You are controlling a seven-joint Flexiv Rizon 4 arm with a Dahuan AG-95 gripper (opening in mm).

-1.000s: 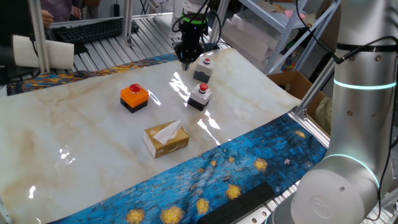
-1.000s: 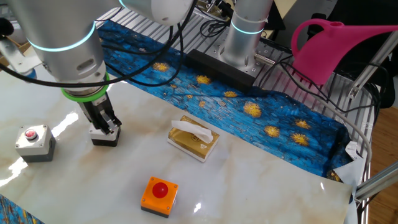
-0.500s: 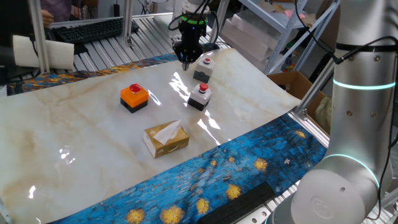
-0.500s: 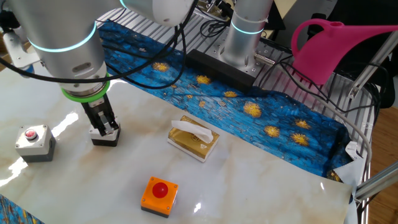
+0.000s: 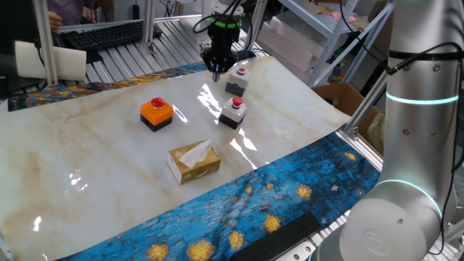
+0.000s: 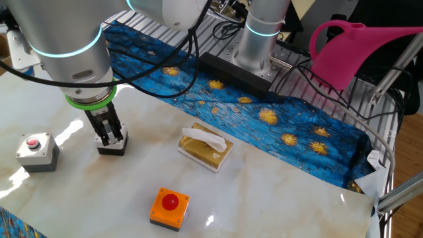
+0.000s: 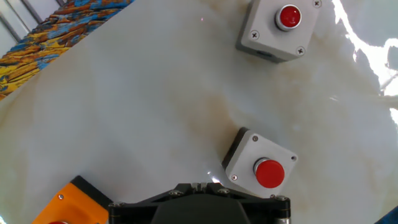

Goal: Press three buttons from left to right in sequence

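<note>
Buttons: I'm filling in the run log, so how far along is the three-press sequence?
Done: no press is provable; no visible red cap shows one. In hand: the claw hangs above the middle grey button, clear of it in the hand view. Left: unclear; the orange button and the far grey button stand untouched at this moment.

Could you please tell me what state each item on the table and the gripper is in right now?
Orange button box: upright, cap untouched.
Middle grey button box: upright, cap untouched.
Far grey button box: upright, cap untouched.
Tissue box: a tissue sticking out of the top.
Gripper: above the table, touching no button.
</note>
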